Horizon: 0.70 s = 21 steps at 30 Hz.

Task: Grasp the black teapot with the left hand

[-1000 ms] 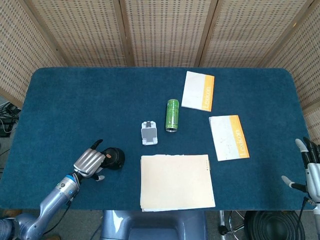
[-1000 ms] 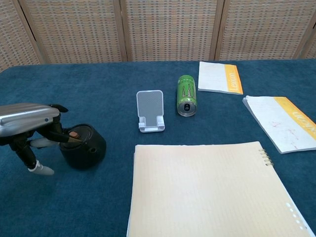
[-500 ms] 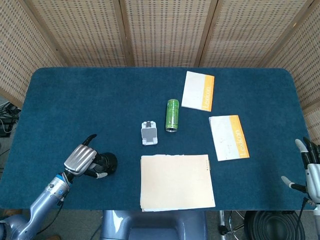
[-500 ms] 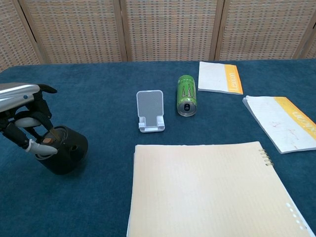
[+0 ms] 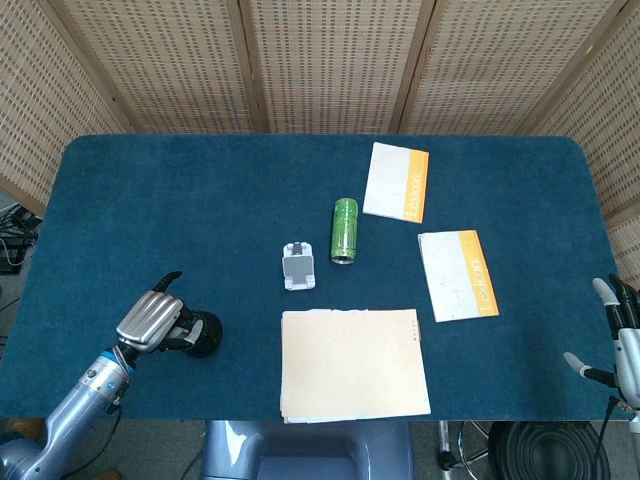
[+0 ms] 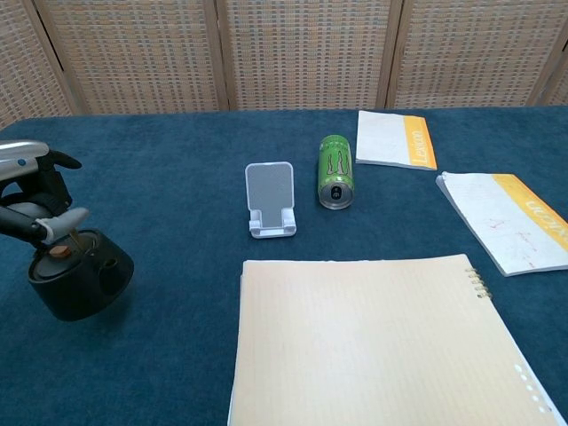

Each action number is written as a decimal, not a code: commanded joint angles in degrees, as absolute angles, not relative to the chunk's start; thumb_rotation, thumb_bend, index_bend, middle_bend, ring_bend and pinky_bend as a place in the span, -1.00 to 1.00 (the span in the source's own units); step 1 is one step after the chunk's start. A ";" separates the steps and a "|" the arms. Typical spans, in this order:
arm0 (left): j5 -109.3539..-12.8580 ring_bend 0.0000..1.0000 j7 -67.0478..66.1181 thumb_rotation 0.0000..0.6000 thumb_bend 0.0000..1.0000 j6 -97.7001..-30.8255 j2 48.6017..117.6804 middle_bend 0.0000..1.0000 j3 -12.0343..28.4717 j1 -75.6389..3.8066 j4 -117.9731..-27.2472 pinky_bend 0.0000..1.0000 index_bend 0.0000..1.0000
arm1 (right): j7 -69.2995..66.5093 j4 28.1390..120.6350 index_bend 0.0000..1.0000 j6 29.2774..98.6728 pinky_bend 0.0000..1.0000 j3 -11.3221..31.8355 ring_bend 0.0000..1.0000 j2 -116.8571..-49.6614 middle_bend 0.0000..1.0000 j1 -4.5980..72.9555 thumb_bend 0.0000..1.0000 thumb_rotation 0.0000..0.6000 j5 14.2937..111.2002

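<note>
The black teapot (image 5: pixel 204 336) (image 6: pixel 82 282) is a small round pot with a brown knob on its lid, low at the table's front left. My left hand (image 5: pixel 150 320) (image 6: pixel 32 206) is over its left side, fingers curled around its top handle, gripping it. In the chest view the pot hangs tilted slightly under the hand. My right hand (image 5: pixel 621 343) is off the table's right edge with fingers spread and nothing in it.
A white phone stand (image 5: pixel 298 267) and a green can (image 5: pixel 345 230) lying on its side are mid-table. A large beige notepad (image 5: pixel 352 364) lies at the front centre, right of the teapot. Two white-and-orange notebooks (image 5: pixel 396 181) (image 5: pixel 457 274) lie at the right.
My left hand closed on the teapot's handle and carried the pot leftward and toward the front edge. The right hand stayed put.
</note>
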<state>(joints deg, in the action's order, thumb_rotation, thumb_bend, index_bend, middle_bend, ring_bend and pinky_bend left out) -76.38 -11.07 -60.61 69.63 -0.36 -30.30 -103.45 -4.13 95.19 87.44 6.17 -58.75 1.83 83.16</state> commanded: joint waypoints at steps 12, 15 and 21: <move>-75.18 0.73 -16.66 0.08 1.00 -61.79 70.28 1.00 0.76 -30.17 -102.31 -0.27 1.00 | -4.13 95.14 -1.00 87.23 -1.00 6.17 -1.00 -58.78 -1.00 1.91 -1.00 1.00 83.11; -74.78 0.73 -18.44 0.05 1.00 -62.47 71.09 1.00 0.90 -29.95 -101.42 0.02 1.00 | -4.05 95.14 -1.00 87.25 -1.00 6.15 -1.00 -58.82 -1.00 1.90 -1.00 1.00 83.13; -74.46 0.73 -19.21 -0.22 1.00 -62.01 71.31 1.00 0.83 -29.93 -100.82 0.31 1.00 | -3.89 95.10 -1.00 87.17 -1.00 6.17 -1.00 -58.91 -1.00 1.94 -1.00 1.00 83.06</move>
